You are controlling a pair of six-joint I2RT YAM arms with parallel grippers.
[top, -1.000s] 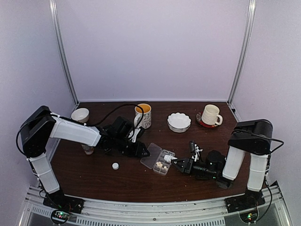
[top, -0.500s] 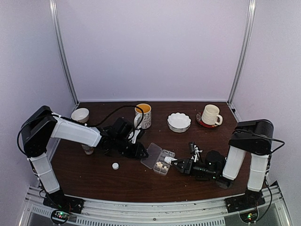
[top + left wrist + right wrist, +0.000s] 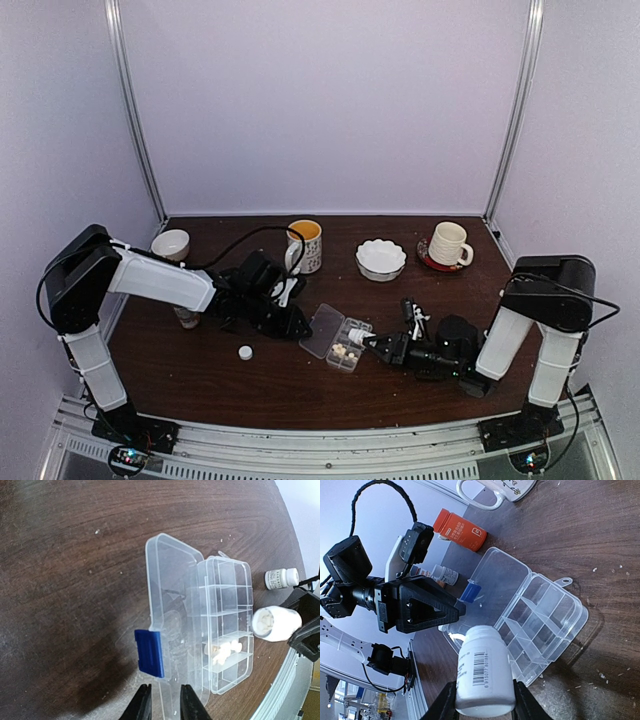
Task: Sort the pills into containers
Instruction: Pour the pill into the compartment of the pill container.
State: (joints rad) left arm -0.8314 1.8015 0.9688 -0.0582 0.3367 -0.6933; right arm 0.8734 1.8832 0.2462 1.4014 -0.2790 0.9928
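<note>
Care was needed in pouring: the right tool (image 3: 482, 705), clamped on the tilted white bottle (image 3: 482, 665), had to tip slowly over the organizer box (image 3: 227, 625), where whitish pills (image 3: 222, 652) lay in one compartment, while I could not tell whether the left tool (image 3: 162, 707) held the lid (image 3: 170, 605).

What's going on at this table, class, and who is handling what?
The right gripper holds an open white bottle tipped on its side, mouth toward the clear organizer box. Its lid lies open, and a few pale pills sit in one compartment. The left gripper has its jaws astride the lid's edge; a firm grip cannot be confirmed.
</note>
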